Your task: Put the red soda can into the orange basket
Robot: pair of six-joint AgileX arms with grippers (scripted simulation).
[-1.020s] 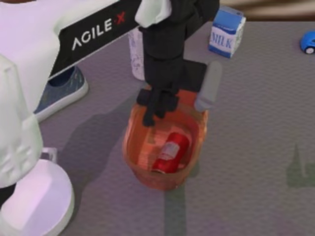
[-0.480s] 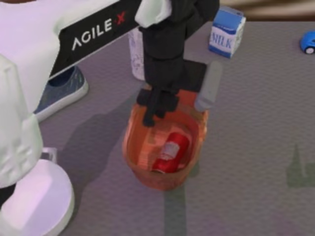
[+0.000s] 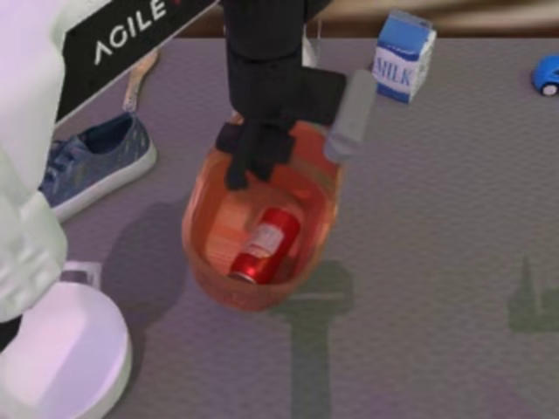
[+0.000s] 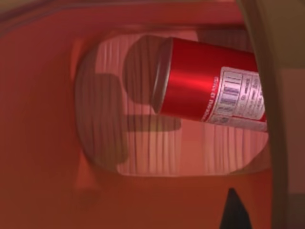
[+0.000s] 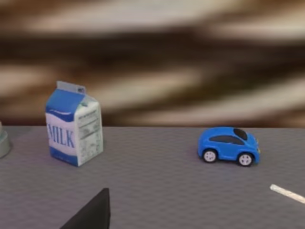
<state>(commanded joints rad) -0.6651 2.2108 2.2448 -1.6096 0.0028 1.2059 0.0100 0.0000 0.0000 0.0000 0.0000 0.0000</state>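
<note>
Red soda can [image 3: 265, 245] lies on its side on the slatted bottom of the orange basket [image 3: 203, 262], tilted diagonally, one end toward the front rim, the other toward the back. Left wrist view shows the same can [image 4: 209, 86] lying across the slats, silver rim and barcode label patch visible, the orange basket [image 4: 43, 119] wall all around it. Basket sits about mid table, a bit toward the far edge.

Left gripper [image 3: 288, 153] hangs over the basket's far rim, above the can, not touching it; fingers spread wide, holding the basket, a dark finger [image 3: 240, 161] on one side and a grey one on the other. The black wrist and white arm cover the basket's back rim and part of the table behind it.

Around: blue sneaker [image 3: 92, 161] near the table's left edge, just beside the basket but apart. Milk carton [image 3: 402, 57] upright at the far edge, right of the gripper. Blue toy car [image 3: 548, 74] at the far right corner. A wooden handle [image 3: 140, 74] pokes out from under the arm near the far left.

Right wrist view: milk carton [image 5: 74, 124] and blue toy car [image 5: 228, 145] well apart on the table; right gripper's fingers cannot be told, only a dark tip shows.
</note>
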